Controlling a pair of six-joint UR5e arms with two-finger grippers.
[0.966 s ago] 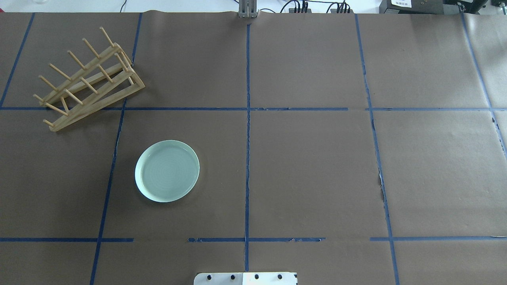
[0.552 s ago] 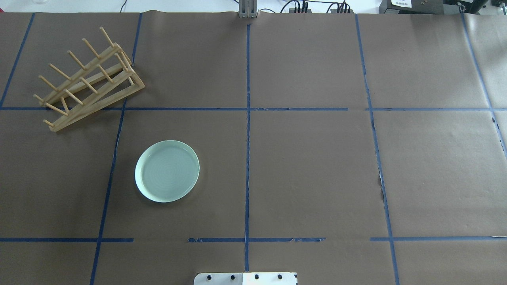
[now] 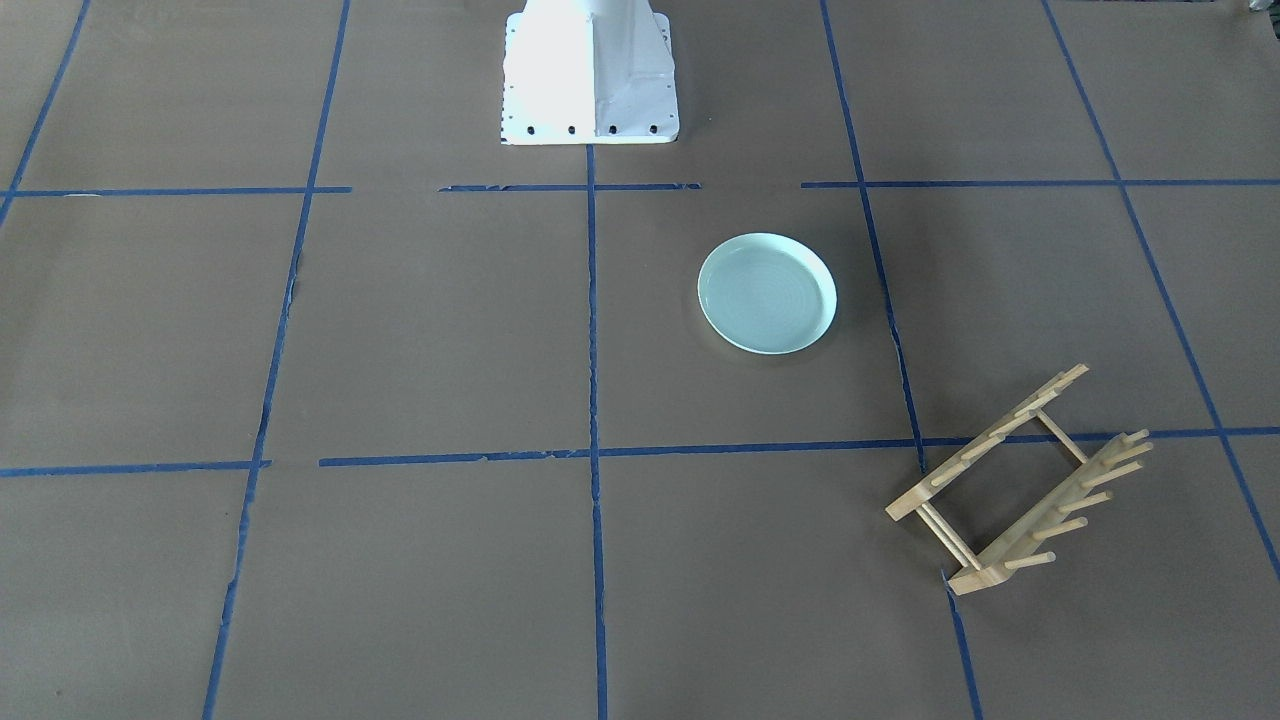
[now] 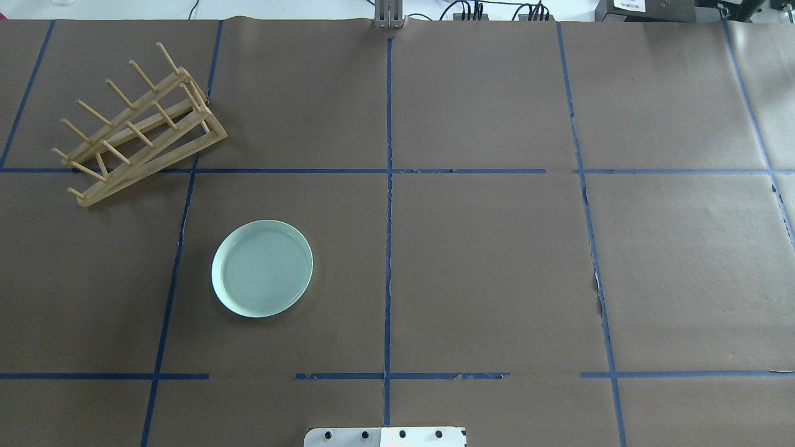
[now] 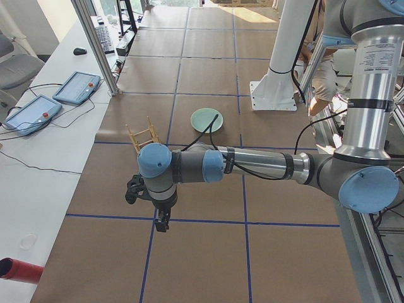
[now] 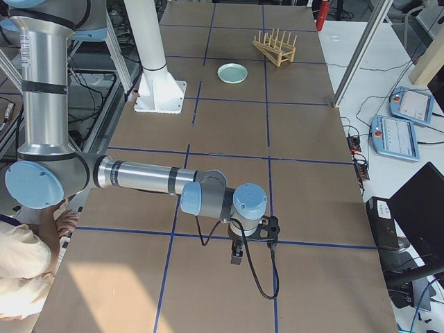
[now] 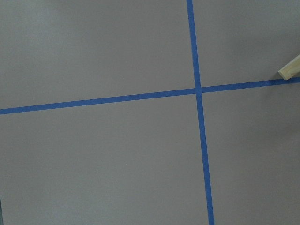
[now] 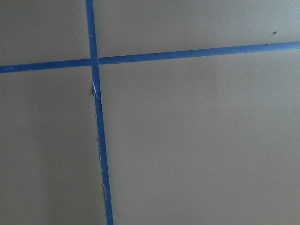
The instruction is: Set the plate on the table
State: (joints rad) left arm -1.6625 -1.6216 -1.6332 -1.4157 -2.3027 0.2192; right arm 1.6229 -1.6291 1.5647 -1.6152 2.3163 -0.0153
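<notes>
The pale mint-green plate (image 4: 262, 268) lies flat on the brown paper-covered table (image 4: 484, 267), left of the middle tape line. It also shows in the front-facing view (image 3: 767, 293), the exterior left view (image 5: 206, 119) and the exterior right view (image 6: 232, 72). Nothing touches it. My left gripper (image 5: 163, 222) hangs over the table far from the plate, beyond the rack. My right gripper (image 6: 236, 255) hangs over the table's other end. Both show only in the side views, so I cannot tell whether they are open or shut. The right wrist view shows only paper and blue tape.
A wooden peg rack (image 4: 140, 124) stands at the far left, apart from the plate; it also shows in the front-facing view (image 3: 1020, 480), and a corner of it (image 7: 289, 69) in the left wrist view. The white robot base (image 3: 588, 70) sits at the near edge. Tablets (image 5: 79, 85) lie on a side bench.
</notes>
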